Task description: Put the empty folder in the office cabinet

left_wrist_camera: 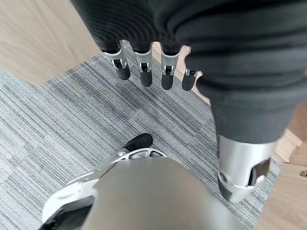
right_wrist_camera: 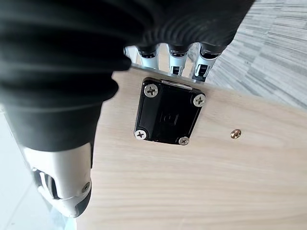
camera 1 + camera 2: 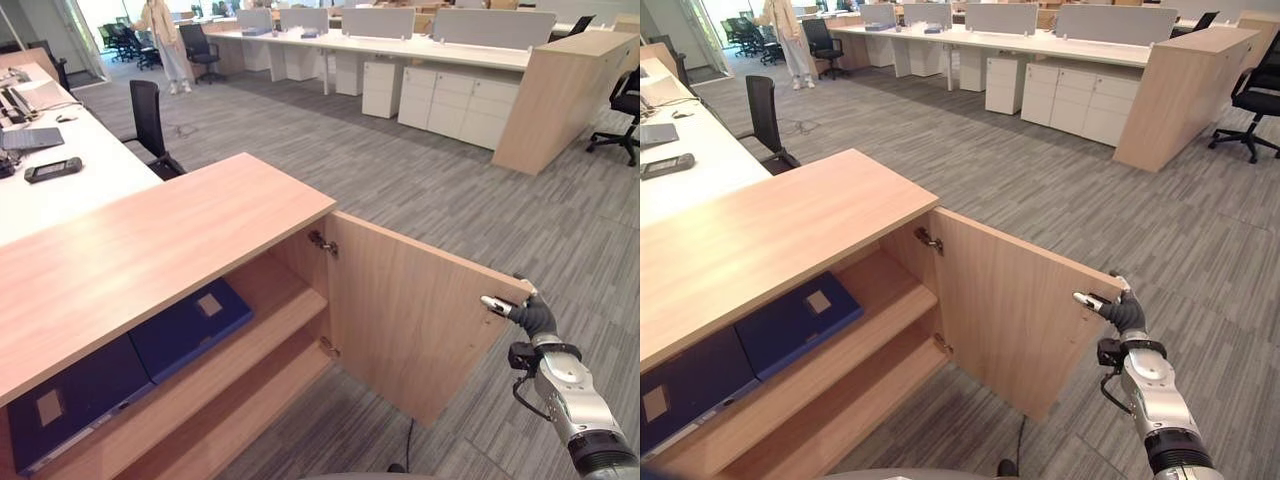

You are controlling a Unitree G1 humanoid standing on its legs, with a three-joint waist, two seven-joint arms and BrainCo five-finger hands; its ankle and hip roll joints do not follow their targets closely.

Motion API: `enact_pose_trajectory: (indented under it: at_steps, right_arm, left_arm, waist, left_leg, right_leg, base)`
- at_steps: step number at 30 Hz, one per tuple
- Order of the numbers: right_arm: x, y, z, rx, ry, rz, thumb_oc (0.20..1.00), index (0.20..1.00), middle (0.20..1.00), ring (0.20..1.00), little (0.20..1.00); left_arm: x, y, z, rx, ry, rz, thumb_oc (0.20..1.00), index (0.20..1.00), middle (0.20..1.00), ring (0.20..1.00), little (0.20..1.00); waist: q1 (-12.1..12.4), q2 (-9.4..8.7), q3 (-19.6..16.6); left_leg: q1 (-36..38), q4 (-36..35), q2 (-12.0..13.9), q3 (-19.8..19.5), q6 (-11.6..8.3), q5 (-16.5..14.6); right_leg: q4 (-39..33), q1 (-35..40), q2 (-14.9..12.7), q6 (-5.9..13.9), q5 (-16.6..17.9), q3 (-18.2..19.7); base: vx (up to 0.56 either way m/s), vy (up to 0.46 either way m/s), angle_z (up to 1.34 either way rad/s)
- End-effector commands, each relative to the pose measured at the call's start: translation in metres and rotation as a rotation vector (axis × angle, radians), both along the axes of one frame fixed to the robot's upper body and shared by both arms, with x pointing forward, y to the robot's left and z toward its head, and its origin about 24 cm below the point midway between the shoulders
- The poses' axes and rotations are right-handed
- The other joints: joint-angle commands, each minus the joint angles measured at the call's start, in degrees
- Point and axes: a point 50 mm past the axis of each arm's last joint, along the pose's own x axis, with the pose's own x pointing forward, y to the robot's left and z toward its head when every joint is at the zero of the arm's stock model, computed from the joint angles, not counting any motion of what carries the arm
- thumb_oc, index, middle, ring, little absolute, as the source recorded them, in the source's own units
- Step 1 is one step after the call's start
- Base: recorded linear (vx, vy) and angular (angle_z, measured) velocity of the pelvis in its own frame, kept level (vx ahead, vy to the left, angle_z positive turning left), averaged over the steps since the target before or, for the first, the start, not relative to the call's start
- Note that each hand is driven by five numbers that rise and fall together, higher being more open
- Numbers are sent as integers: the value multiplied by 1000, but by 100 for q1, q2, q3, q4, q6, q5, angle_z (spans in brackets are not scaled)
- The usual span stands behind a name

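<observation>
Carpet (image 3: 420, 190), grey and striped, covers the office floor I am looking over, with white desks (image 3: 420, 50) and drawer units along the far side and a person (image 3: 165, 40) standing well back near them. Closest to me stands the office cabinet (image 3: 150, 240), pale wood, its flat top bare and its front open onto two shelves. Its door (image 3: 410, 320) is swung outward on two hinges, standing roughly square to the cabinet front. On the upper shelf lie two dark blue folders flat, side by side: one folder (image 3: 190, 325) nearer the hinge side, each with a pale label, the other blue folder (image 3: 70, 395) deeper toward my left. Which of them is the empty one I cannot tell. My right hand (image 3: 525, 312) is at the door's free top corner; in its wrist view the fingers (image 2: 175, 60) hook over the door's edge just above a black screwed plate (image 2: 169, 117). My left hand (image 1: 148, 64) hangs over the carpet, fingers loosely straight, holding nothing.
</observation>
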Motion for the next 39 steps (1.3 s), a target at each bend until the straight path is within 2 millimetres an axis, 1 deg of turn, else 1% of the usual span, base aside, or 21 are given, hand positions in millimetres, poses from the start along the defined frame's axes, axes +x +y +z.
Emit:
enact_pose_trajectory:
  at_steps: [1, 2, 3, 4, 5, 6, 7, 8, 9, 10, 11, 12, 13, 17, 18, 21, 25, 29, 32, 36, 39]
  right_arm:
    - [44, 57, 29, 73, -157, 260, 1000, 1000, 1000, 1000, 1000]
    - [45, 62, 29, 87, -161, 279, 1000, 1000, 1000, 1000, 1000]
    - [45, 62, 29, 88, -160, 279, 1000, 1000, 1000, 1000, 1000]
    - [46, 78, 30, 134, -172, 348, 1000, 1000, 1000, 1000, 1000]
    - [46, 78, 30, 134, -172, 348, 1000, 1000, 1000, 1000, 1000]
    - [45, 88, 30, 159, -177, 393, 1000, 1000, 1000, 1000, 1000]
    - [41, 106, 31, 219, -187, 475, 1000, 1000, 1000, 1000, 1000]
    - [39, 118, 31, 275, -197, 519, 1000, 1000, 1000, 1000, 1000]
    - [39, 118, 31, 275, -197, 519, 1000, 1000, 1000, 1000, 1000]
    - [35, 134, 30, 369, -202, 568, 1000, 1000, 1000, 1000, 1000]
    - [27, 154, 25, 479, -188, 631, 1000, 1000, 1000, 1000, 1000]
    - [27, 154, 25, 480, -188, 631, 1000, 1000, 1000, 1000, 1000]
    - [15, 176, 18, 602, -152, 706, 1000, 1000, 1000, 1000, 1000]
    - [-12, 216, 7, 856, -63, 826, 1000, 1000, 1000, 1000, 1000]
    - [-17, 223, 6, 878, -41, 855, 1000, 1000, 1000, 1000, 1000]
    - [-23, 236, 8, 964, -32, 894, 1000, 1000, 1000, 1000, 1000]
    - [-27, 253, 5, 1073, -2, 893, 1000, 1000, 1000, 1000, 1000]
    - [-38, 268, 1, 1191, 55, 904, 1000, 1000, 1000, 1000, 1000]
    - [-44, 273, -10, 1253, 113, 857, 1000, 1000, 1000, 1000, 1000]
    - [-48, 273, -15, 1251, 142, 860, 1000, 1000, 1000, 1000, 1000]
    - [-51, 271, -21, 1249, 169, 844, 1000, 1000, 1000, 1000, 1000]
  left_arm:
    - [-4, 13, 3, 41, 46, -9, 1000, 1000, 1000, 1000, 1000]
    - [-4, 14, 3, 42, 45, -7, 1000, 1000, 1000, 1000, 1000]
    - [-4, 14, 3, 42, 45, -7, 1000, 1000, 1000, 1000, 1000]
    - [-3, 12, 3, 39, 42, -2, 1000, 1000, 1000, 1000, 1000]
    - [-4, 12, 3, 39, 42, -2, 1000, 1000, 1000, 1000, 1000]
    - [-4, 12, 3, 36, 44, -2, 1000, 1000, 1000, 1000, 1000]
    - [-5, 11, 3, 31, 45, 1, 1000, 1000, 1000, 1000, 1000]
    - [-4, 9, 2, 27, 43, 5, 1000, 1000, 1000, 1000, 1000]
    - [-4, 10, 2, 27, 43, 5, 1000, 1000, 1000, 1000, 1000]
    - [-3, 8, 2, 25, 39, 7, 1000, 1000, 1000, 1000, 1000]
    - [-4, 7, 2, 19, 38, 13, 1000, 1000, 1000, 1000, 1000]
    - [-4, 7, 2, 19, 38, 14, 1000, 1000, 1000, 1000, 1000]
    - [-2, 6, 1, 15, 29, 21, 1000, 1000, 1000, 1000, 1000]
    - [2, 5, 1, 21, 7, 29, 1000, 1000, 1000, 1000, 1000]
    - [2, 5, 1, 24, 3, 29, 1000, 1000, 1000, 1000, 1000]
    - [3, 7, 2, 41, -3, 35, 1000, 1000, 1000, 1000, 1000]
    - [2, 5, 1, 53, 0, 39, 1000, 1000, 1000, 1000, 1000]
    - [4, 0, 0, 59, 0, 51, 1000, 1000, 1000, 1000, 1000]
    - [8, -5, 0, 57, -9, 62, 1000, 1000, 1000, 1000, 1000]
    - [8, -7, -1, 52, -12, 68, 1000, 1000, 1000, 1000, 1000]
    - [3, 0, 0, 58, -5, 74, 1000, 1000, 1000, 1000, 1000]
  waist:
    - [213, -302, 67]
    - [228, -300, 71]
    - [226, -300, 71]
    - [250, -297, 87]
    - [247, -297, 86]
    - [251, -294, 97]
    - [259, -282, 113]
    - [262, -278, 121]
    - [259, -278, 121]
    - [266, -275, 131]
    - [267, -275, 144]
    - [265, -275, 141]
    - [255, -282, 161]
    - [257, -321, 186]
    - [260, -332, 199]
    - [275, -370, 209]
    - [302, -433, 223]
    - [353, -513, 220]
    - [393, -546, 224]
    - [450, -580, 229]
    - [510, -579, 234]
  left_leg:
    - [-172, 77, -213, -625, 82, -333]
    - [-177, 77, -211, -630, 78, -328]
    - [-178, 77, -211, -631, 78, -327]
    - [-193, 77, -209, -644, 72, -314]
    - [-193, 77, -209, -646, 72, -314]
    - [-197, 77, -210, -648, 69, -308]
    - [-195, 77, -212, -648, 65, -304]
    - [-198, 77, -214, -649, 65, -298]
    - [-197, 77, -214, -650, 65, -299]
    - [-203, 77, -215, -639, 66, -292]
    - [-206, 77, -212, -631, 63, -284]
    - [-206, 77, -212, -631, 63, -284]
    - [-220, 77, -207, -615, 57, -271]
    - [-231, 77, -201, -592, 46, -251]
    - [-232, 77, -197, -589, 45, -245]
    - [-248, 77, -184, -577, 37, -232]
    - [-273, 77, -180, -580, 33, -209]
    - [-322, 77, -188, -632, 30, -189]
    - [-364, 77, -205, -692, 32, -166]
    - [-410, 77, -224, -776, 36, -142]
    - [-444, 77, -272, -850, 50, -130]
  right_leg:
    - [39, 56, 57, 236, -429, -154]
    - [39, 56, 56, 235, -431, -160]
    - [39, 55, 56, 235, -431, -161]
    - [39, 55, 51, 230, -436, -168]
    - [39, 55, 51, 230, -437, -169]
    - [39, 55, 50, 229, -439, -169]
    - [39, 56, 51, 226, -440, -187]
    - [39, 55, 55, 224, -437, -190]
    - [39, 56, 55, 224, -438, -191]
    - [39, 49, 54, 222, -432, -194]
    - [39, 37, 54, 221, -427, -192]
    - [39, 37, 54, 221, -428, -192]
    - [39, 17, 54, 222, -412, -195]
    - [39, -10, 60, 216, -387, -188]
    - [39, -15, 61, 217, -383, -193]
    - [39, -37, 55, 222, -359, -204]
    - [39, -61, 36, 226, -327, -230]
    - [39, -69, 7, 228, -300, -301]
    - [39, -72, -22, 231, -286, -348]
    - [52, -86, -63, 241, -271, -399]
    - [65, -96, -107, 260, -262, -447]
  base:
    - [0, 0, 0]
    - [0, 0, 0]
    - [0, 0, 0]
    - [0, 0, 0]
    - [0, 0, 0]
    - [0, 0, 0]
    - [0, 0, 0]
    - [0, 0, 0]
    - [0, 0, 0]
    - [0, 0, 0]
    - [-19, 13, -6]
    - [-29, 17, -7]
    - [-23, 16, -9]
    - [-16, 20, -9]
    - [-17, 14, -22]
    - [-20, 13, -19]
    - [-22, 16, 11]
    - [-18, 19, 22]
    - [-25, 28, 25]
    - [-18, 21, 12]
    - [-22, 36, 12]
